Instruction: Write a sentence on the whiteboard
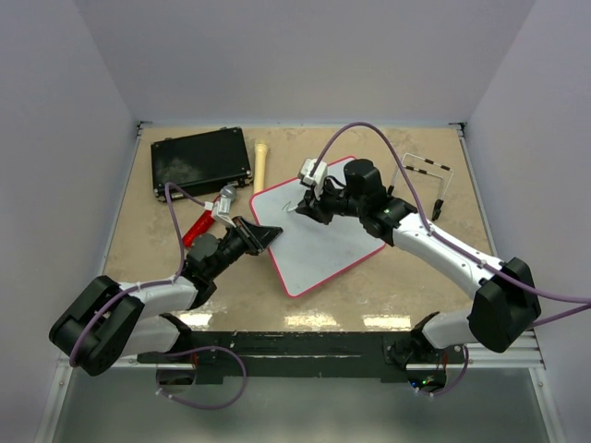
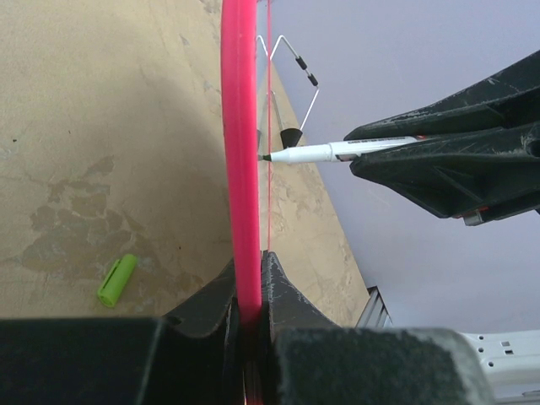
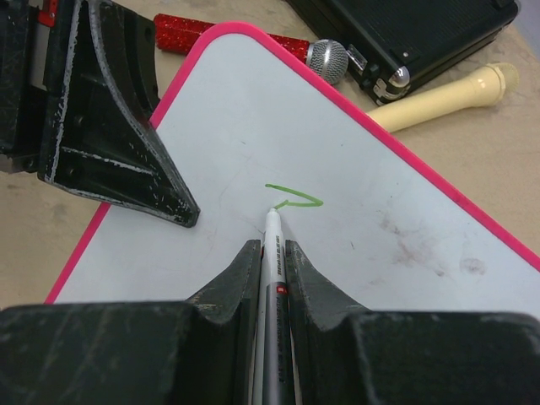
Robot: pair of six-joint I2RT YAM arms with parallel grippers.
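Writing on a flat white rectangular whiteboard with a pink-red rim point(image 1: 323, 245), set askew at the middle of the desk.
The board's near-left rim is clamped between the jaws of the left gripper point(image 1: 266, 237). A white marker pen point(image 3: 272, 232) is pinched tight in the right gripper point(image 3: 272, 253), its tip touching the board at a short green hooked stroke point(image 3: 295, 199) near the far-left edge. A black rectangular case point(image 1: 201, 161) is seen at the desk's far-left corner.
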